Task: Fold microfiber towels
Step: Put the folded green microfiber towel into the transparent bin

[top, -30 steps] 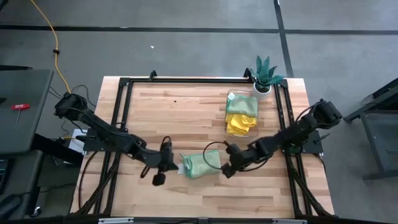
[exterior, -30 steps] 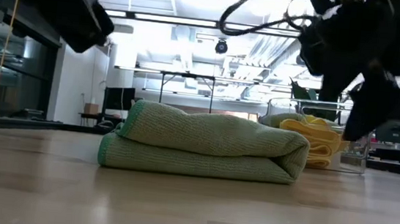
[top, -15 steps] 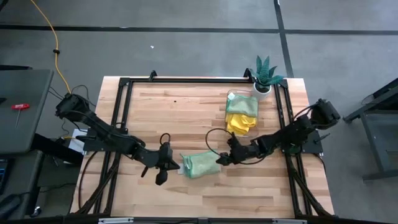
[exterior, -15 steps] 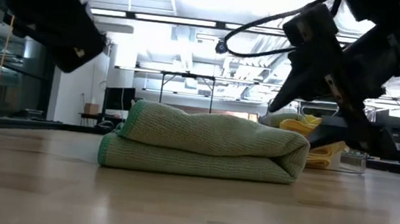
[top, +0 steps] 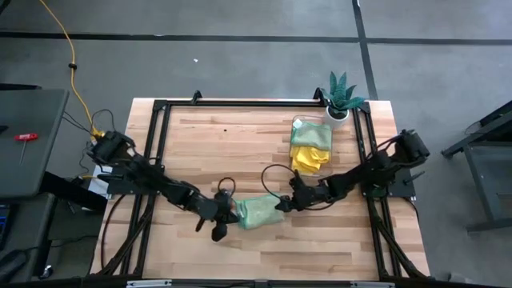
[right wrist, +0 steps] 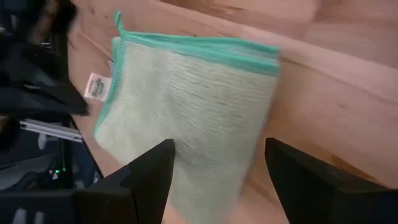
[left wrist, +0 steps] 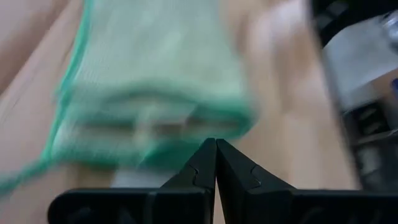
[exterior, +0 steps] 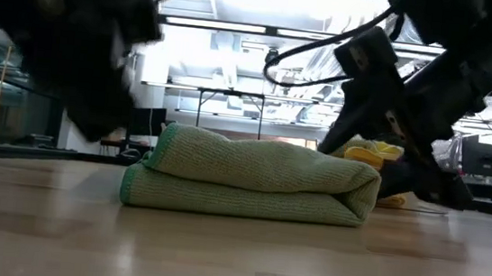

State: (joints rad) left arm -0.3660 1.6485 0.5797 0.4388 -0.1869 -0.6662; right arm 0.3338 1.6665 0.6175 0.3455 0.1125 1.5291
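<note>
Two hands flank the folded green towel [top: 258,212] at lower centre: left hand [top: 230,217] pinched shut, right hand [top: 279,206] spread wide, probably to lift it.

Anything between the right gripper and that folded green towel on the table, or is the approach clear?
Nothing visible stands in the way. The right gripper, open, sits right at the right edge of the folded green towel, with only bare table around it. The left gripper, shut, is at the towel's opposite edge, outside the right gripper's path.
</note>
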